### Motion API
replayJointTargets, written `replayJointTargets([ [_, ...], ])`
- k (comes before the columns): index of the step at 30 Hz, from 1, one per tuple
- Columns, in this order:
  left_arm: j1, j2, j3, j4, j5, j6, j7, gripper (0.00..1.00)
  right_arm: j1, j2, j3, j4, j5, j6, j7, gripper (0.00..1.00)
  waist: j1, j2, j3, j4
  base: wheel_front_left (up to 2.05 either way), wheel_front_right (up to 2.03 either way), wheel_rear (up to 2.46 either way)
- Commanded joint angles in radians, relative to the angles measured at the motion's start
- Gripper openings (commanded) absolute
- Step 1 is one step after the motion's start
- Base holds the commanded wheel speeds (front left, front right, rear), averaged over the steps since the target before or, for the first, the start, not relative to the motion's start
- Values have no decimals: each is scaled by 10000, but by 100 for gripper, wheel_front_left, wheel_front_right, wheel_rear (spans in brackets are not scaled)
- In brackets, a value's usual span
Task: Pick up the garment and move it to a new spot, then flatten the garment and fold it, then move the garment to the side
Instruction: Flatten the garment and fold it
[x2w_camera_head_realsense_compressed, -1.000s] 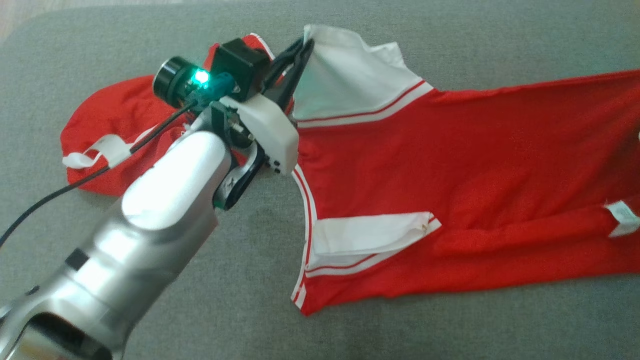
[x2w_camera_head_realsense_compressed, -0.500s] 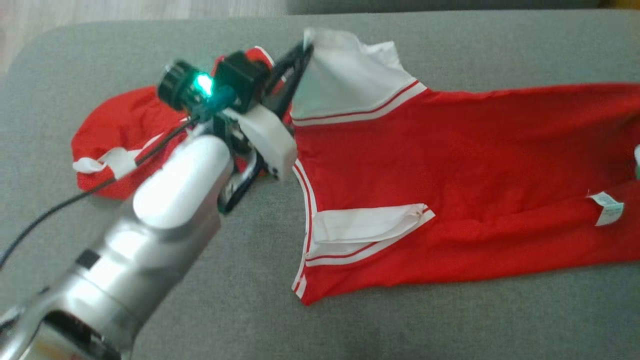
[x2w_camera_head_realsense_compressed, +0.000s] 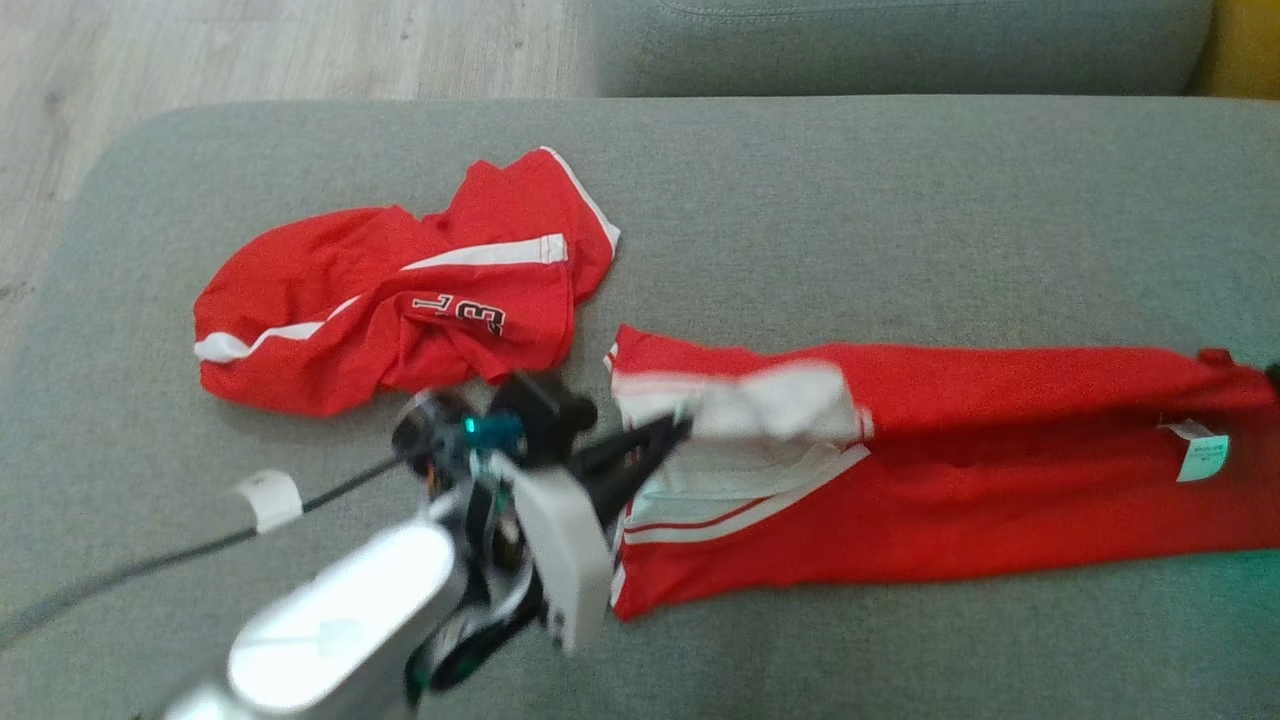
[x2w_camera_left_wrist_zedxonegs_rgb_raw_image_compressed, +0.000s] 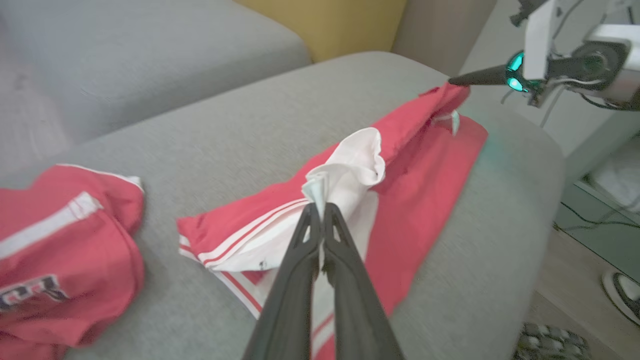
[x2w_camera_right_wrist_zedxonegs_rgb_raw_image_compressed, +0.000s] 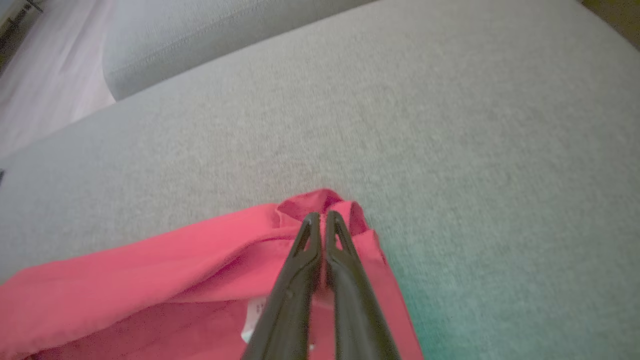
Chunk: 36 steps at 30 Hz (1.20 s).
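Observation:
The garment (x2w_camera_head_realsense_compressed: 1000, 470), red with white striped trim, lies as a long band across the grey cushion (x2w_camera_head_realsense_compressed: 850, 220). My left gripper (x2w_camera_head_realsense_compressed: 680, 430) is shut on a white flap of the garment's left end, holding it a little above the layer below. In the left wrist view the left gripper (x2w_camera_left_wrist_zedxonegs_rgb_raw_image_compressed: 320, 207) pinches that bunched white flap (x2w_camera_left_wrist_zedxonegs_rgb_raw_image_compressed: 350, 170). My right gripper (x2w_camera_right_wrist_zedxonegs_rgb_raw_image_compressed: 320, 216) is shut on the garment's red far corner (x2w_camera_right_wrist_zedxonegs_rgb_raw_image_compressed: 325, 200). The left wrist view shows the right gripper (x2w_camera_left_wrist_zedxonegs_rgb_raw_image_compressed: 452, 80) at that raised corner.
A second red garment (x2w_camera_head_realsense_compressed: 400, 300) with white stripes and a printed number lies crumpled on the cushion's left part. Wooden floor (x2w_camera_head_realsense_compressed: 250, 50) lies beyond the cushion's rounded left edge. Another grey cushion (x2w_camera_head_realsense_compressed: 900, 45) sits behind. A shoe (x2w_camera_left_wrist_zedxonegs_rgb_raw_image_compressed: 622, 295) stands on the floor.
The head camera has pulled back. My left gripper has carried the white flap toward the near edge, folding the garment's far side over into a narrower band. The crumpled garment is now uncovered.

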Motion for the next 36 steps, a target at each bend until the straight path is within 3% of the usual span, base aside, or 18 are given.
replayJointTargets([
  [1, -148, 569, 312, -808, -131, 150, 338, 0, 174, -599, 137, -440, 176, -7, 225, 0, 1, 0, -39, 16, 0, 0, 0],
  [5, 397, 1111, 70, -1893, -557, 364, 1173, 0, 743, -994, 284, -745, 349, -7, 978, 0, 1, 0, -118, 32, 0, 0, 0],
  [13, 568, 1539, -343, -2666, -786, 507, 2225, 0, 1387, -1331, 261, -1129, 498, -7, 2388, 0, 1, 0, -157, -27, 0, 0, 0],
  [25, 541, 1329, -800, -1986, -298, 526, 2280, 0, 1667, -1296, -23, -1682, -8, -7, 2939, 0, 1, 0, 278, -272, 0, 0, 0],
  [26, 580, 1272, -830, -1892, -343, 532, 2295, 0, 1639, -1283, -36, -1737, -128, -7, 2842, 58, 1, 0, 319, -290, 0, 0, 0],
  [27, 609, 1220, -863, -1808, -394, 530, 2330, 20, 1610, -1229, -99, -1738, -177, -7, 2775, 100, 1, 0, 345, -304, 0, 0, 0],
  [28, 615, 1180, -891, -1746, -410, 521, 2345, 96, 1557, -1148, -184, -1749, -162, -7, 2721, 100, 1, 0, 361, -314, 0, 0, 0],
  [30, 583, 1093, -834, -1633, -344, 586, 2195, 100, 1397, -1058, -449, -1761, -173, -7, 2554, 100, 1, 0, 375, -336, 0, 0, 0],
  [36, 324, 764, -55, -1031, 288, 1397, 819, 100, 591, -666, -1145, -2606, -201, -7, 1263, 100, 1, 0, 201, -385, 0, 0, 0],
])
